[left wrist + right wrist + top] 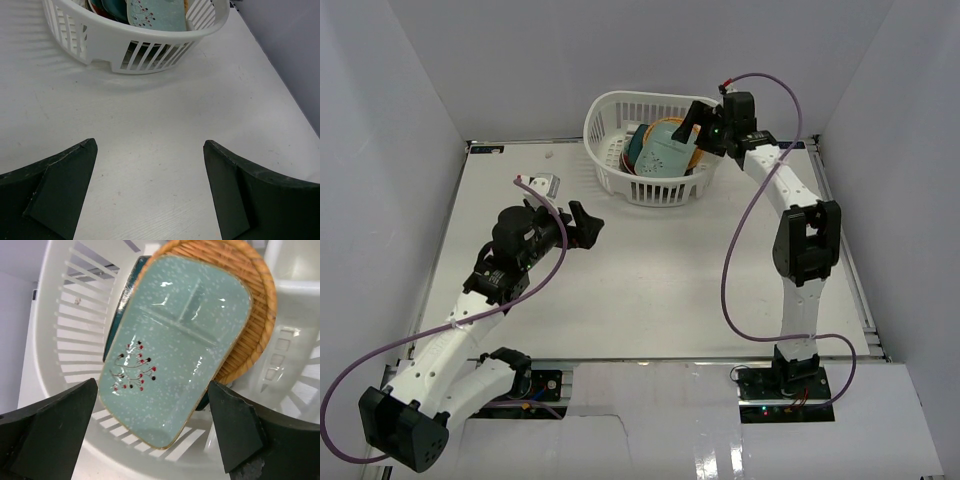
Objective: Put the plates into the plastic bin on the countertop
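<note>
The white slotted plastic bin (650, 190) stands at the back of the countertop (650, 290). Plates lie stacked and tilted in it. A pale green oblong plate (175, 350) with a red-berry twig pattern lies on top, over an orange woven plate (255, 305) and a dark teal plate (122, 300). It also shows in the top view (665, 152) and the left wrist view (160, 12). My right gripper (150, 435) is open just above the bin's right rim, its jaws on either side of the green plate's near end without touching it. My left gripper (150, 195) is open and empty, high over the bare countertop, facing the bin (145, 40).
Pale grey walls enclose the countertop on three sides. The bin sits against the back wall.
</note>
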Motion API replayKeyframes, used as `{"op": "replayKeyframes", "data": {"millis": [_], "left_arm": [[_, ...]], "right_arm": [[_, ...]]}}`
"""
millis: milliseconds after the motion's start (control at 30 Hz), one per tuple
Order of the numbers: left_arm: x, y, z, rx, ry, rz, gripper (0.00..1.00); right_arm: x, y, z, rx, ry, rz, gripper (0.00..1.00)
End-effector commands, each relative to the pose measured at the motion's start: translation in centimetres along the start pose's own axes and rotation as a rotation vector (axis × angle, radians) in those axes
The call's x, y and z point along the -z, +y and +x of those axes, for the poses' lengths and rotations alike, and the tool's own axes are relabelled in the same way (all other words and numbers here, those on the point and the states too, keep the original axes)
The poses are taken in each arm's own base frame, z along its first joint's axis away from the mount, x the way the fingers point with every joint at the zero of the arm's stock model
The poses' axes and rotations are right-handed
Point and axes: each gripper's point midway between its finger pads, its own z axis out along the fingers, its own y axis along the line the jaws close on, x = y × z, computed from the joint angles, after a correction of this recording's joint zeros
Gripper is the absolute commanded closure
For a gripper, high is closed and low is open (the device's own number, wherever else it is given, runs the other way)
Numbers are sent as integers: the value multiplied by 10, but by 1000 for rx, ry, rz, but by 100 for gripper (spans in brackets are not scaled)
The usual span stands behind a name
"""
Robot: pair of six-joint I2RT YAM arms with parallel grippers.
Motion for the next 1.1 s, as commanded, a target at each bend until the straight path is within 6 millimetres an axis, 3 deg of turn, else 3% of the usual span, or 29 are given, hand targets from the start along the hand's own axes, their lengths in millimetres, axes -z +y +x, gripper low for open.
{"op": "replayKeyframes", "data": {"millis": [0,133,200,300,500,533,567,600,633,667,700,733,867,1000,1067], "left_arm": [[3,3,-5,-14,-27,-19,2],[4,8,-7,-18,-39,-52,2],[4,13,-8,-19,-44,-75,2],[4,12,-7,-18,-45,-73,2],[7,10,-13,-20,-82,-62,2],[7,15,-17,-19,-98,-91,2],[7,15,-17,-18,-100,-92,2],[7,16,-19,-15,-114,-95,2],[7,16,-20,-12,-118,-93,2],[7,17,-19,-6,-119,-98,2],[8,16,-19,8,-123,-99,2],[13,15,-23,16,-141,-97,2],[32,10,-32,48,-195,-85,2],[48,15,-17,82,-187,-100,2],[51,15,-13,105,-175,-102,2]], "right_arm": [[42,34,-54,112,-194,-35,2],[65,52,-63,155,-210,-78,10],[71,52,-53,171,-184,-92,10],[98,66,-48,206,-194,-139,10],[163,65,12,299,-208,-174,10],[192,76,9,320,-262,-201,10],[191,59,41,301,-216,-182,10],[225,78,31,337,-335,-250,10],[232,75,41,336,-355,-259,10],[227,52,77,299,-309,-240,10],[233,46,85,285,-329,-231,10],[253,49,87,291,-382,-248,10],[261,7,131,284,-377,-151,10],[268,2,149,276,-365,-164,10],[272,8,146,277,-371,-187,10]]}}
